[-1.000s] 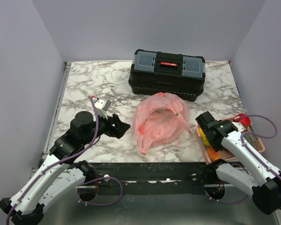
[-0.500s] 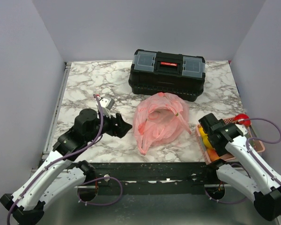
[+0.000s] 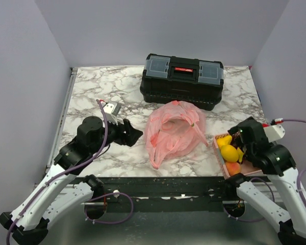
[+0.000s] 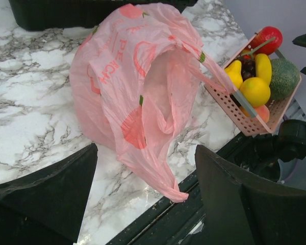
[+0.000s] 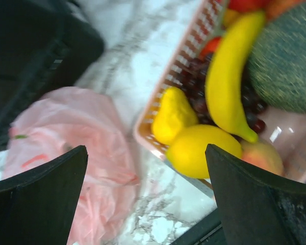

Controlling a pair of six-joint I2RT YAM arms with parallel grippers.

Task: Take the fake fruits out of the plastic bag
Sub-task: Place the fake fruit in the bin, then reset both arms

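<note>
Left pincer (image 4: 146, 153) and right pincer (image 5: 146, 153) are hanging released.
Plastic bag (image 4: 122, 87) is lying before the left, insides hidden; fake fruits (image 5: 224, 87) are sitting in a basket (image 4: 229, 104) before the right, cropped.

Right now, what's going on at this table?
Both grippers are open and empty. The left gripper faces the mouth of the pink plastic bag, slumped on the marble table before a black toolbox. The right gripper hovers over the pink basket at the right edge, where the fake fruits are piled. No fruit shows in the bag's mouth, so the emptying looks about done.
</note>
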